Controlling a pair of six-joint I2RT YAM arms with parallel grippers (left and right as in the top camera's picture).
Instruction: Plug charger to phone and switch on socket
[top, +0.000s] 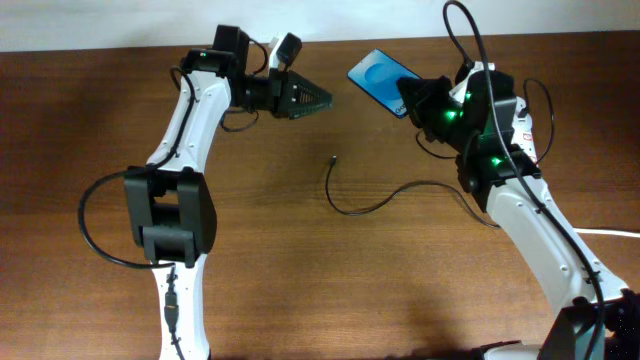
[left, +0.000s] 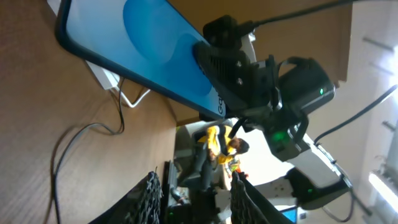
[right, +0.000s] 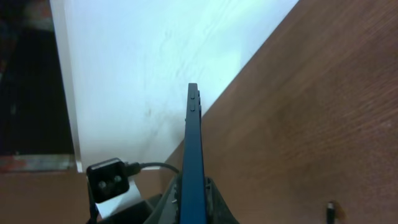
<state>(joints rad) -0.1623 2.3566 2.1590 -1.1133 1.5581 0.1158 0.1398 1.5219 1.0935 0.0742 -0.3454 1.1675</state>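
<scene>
While R pincer (top: 406, 98) seemingly grips phone (top: 376, 73), charger (top: 332, 162) lies well apart.

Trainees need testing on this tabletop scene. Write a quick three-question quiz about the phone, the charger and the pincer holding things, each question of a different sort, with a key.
1. True or false: the charger is already plugged into the phone.
2. What does the right pincer grip? A. charger B. phone C. socket
3. Fill in: the charger's plug tip lies on the ____.
Key: 1 false; 2 B; 3 table.
</scene>
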